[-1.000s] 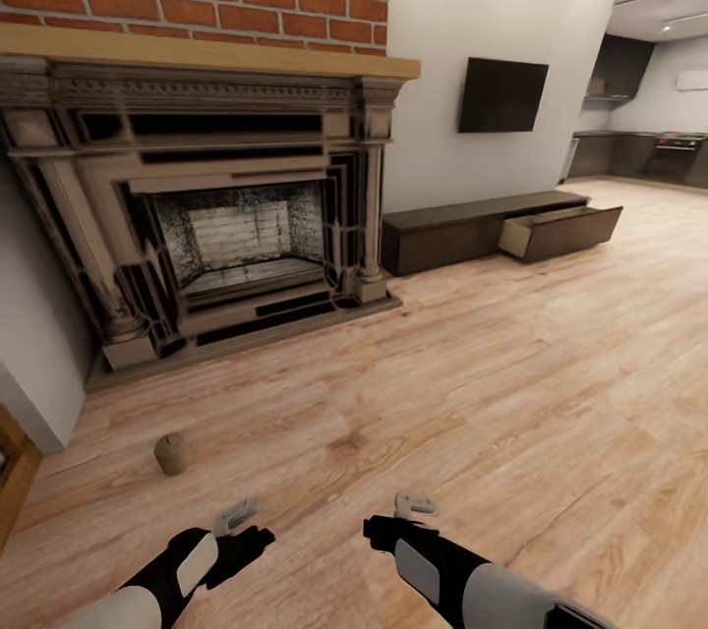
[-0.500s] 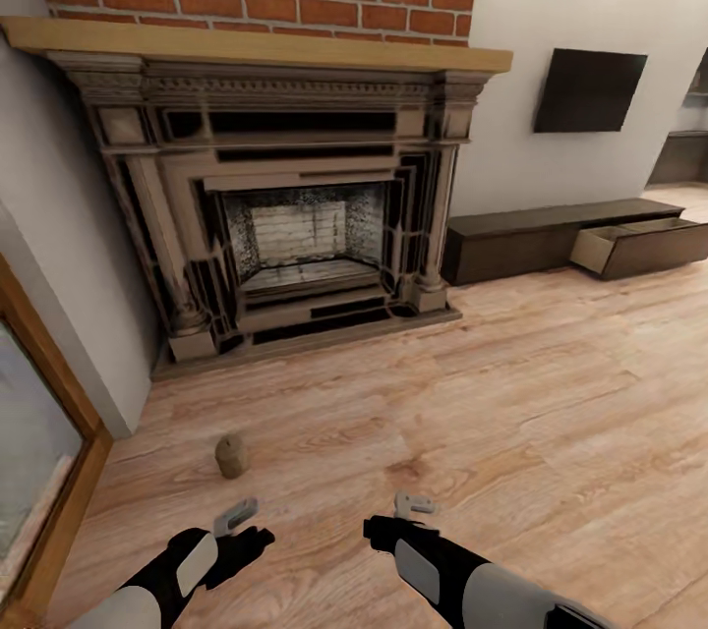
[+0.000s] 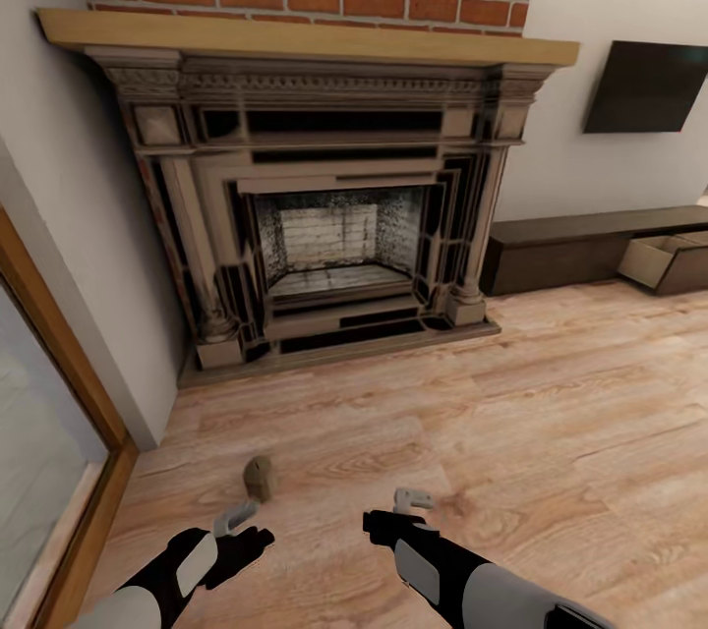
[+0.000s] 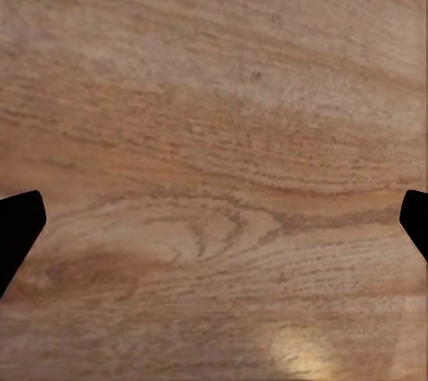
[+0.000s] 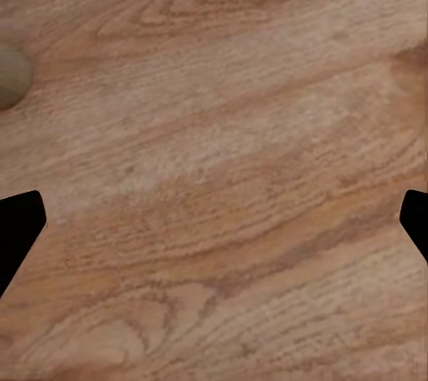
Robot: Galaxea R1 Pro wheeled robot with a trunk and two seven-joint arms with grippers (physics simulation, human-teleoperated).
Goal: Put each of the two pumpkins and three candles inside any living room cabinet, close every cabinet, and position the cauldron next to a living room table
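A stubby beige-tan candle [image 3: 259,478] lies on the wood floor in front of the fireplace, just beyond my left gripper [image 3: 236,516]. That gripper hangs open over bare floor [image 4: 214,229], nothing between its fingers. My right gripper [image 3: 413,501] is open too, a little to the candle's right; in the right wrist view [image 5: 214,229] the candle [image 5: 11,78] shows at the picture's edge. The low dark-brown cabinet [image 3: 580,251] runs along the far wall at the right, with one drawer [image 3: 669,260] pulled out. Pumpkins, cauldron and table are out of view.
A large stone fireplace [image 3: 324,216] under a brick wall fills the far side. A wood-framed glass door [image 3: 39,432] stands at the left. A dark TV [image 3: 649,86] hangs above the cabinet. Wood floor [image 3: 551,432] stretches to the right.
The whole view has swung left and slightly closer, so the camera moved. The candle now appears closer to my left gripper. Both arms keep the same pose.
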